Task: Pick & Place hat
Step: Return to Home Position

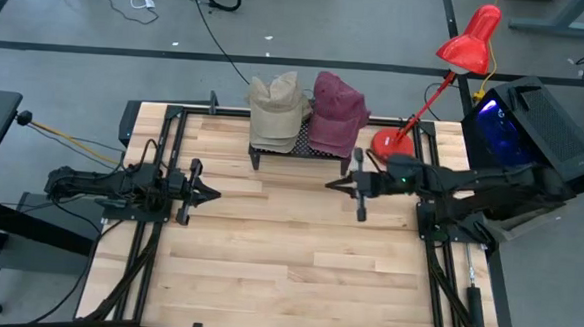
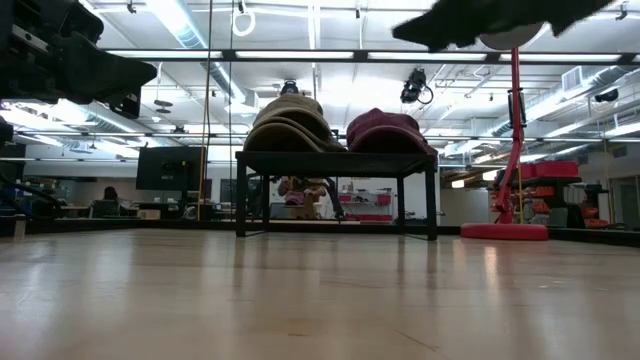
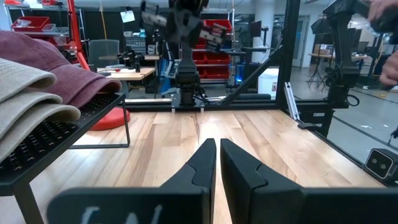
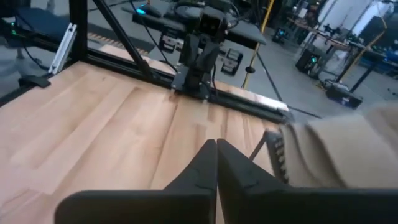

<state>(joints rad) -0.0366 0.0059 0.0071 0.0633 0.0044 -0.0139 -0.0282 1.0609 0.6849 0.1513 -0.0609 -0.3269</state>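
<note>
The left gripper (image 1: 214, 192) and right gripper (image 1: 329, 184) are pinched closed and empty. On the shelf (image 1: 303, 150), the layers of the tan caps (image 1: 278, 111) and red caps (image 1: 337, 114) are hard to separate.

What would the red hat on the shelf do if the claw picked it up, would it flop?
Probably floppy: the red hat looks like soft cloth, slumped and creased on the shelf. Being cloth, it is likely light too. Pushed, it would probably slide, not roll, and could bump the tan hats right beside it.
</note>
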